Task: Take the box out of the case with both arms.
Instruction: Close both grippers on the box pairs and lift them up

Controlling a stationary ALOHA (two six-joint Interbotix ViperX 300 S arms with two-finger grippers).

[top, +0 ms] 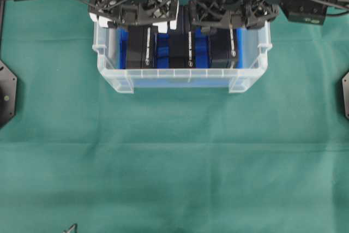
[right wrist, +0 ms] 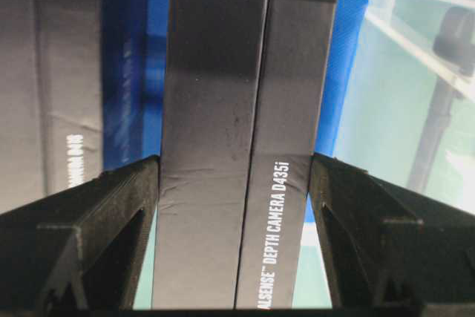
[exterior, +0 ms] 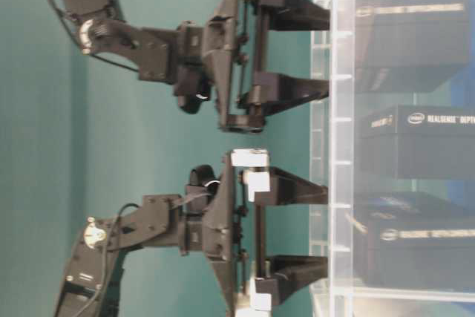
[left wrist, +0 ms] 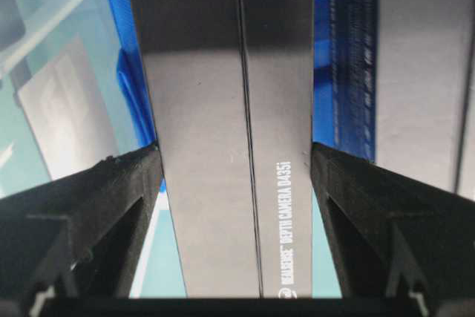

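The clear case (top: 180, 73) holds three black boxes standing on edge over a blue liner. My left gripper (top: 139, 30), the one with white parts, reaches down over the left box (top: 140, 50). In the left wrist view my left gripper (left wrist: 236, 150) is shut on this box (left wrist: 223, 109), both fingers pressed against its sides. My right gripper (top: 221, 30) hangs over the right box (top: 222, 50). The right wrist view shows the right gripper (right wrist: 234, 159) shut on that box (right wrist: 237, 94) in the same way. At table level both grippers' fingertips (exterior: 315, 194) reach the case's rim (exterior: 334, 146).
A third black box (top: 178, 53) stands between the two gripped ones, close to both. The case sits at the far edge of the green cloth (top: 174, 156). Black mounts (top: 6, 94) stand at the left and right table edges.
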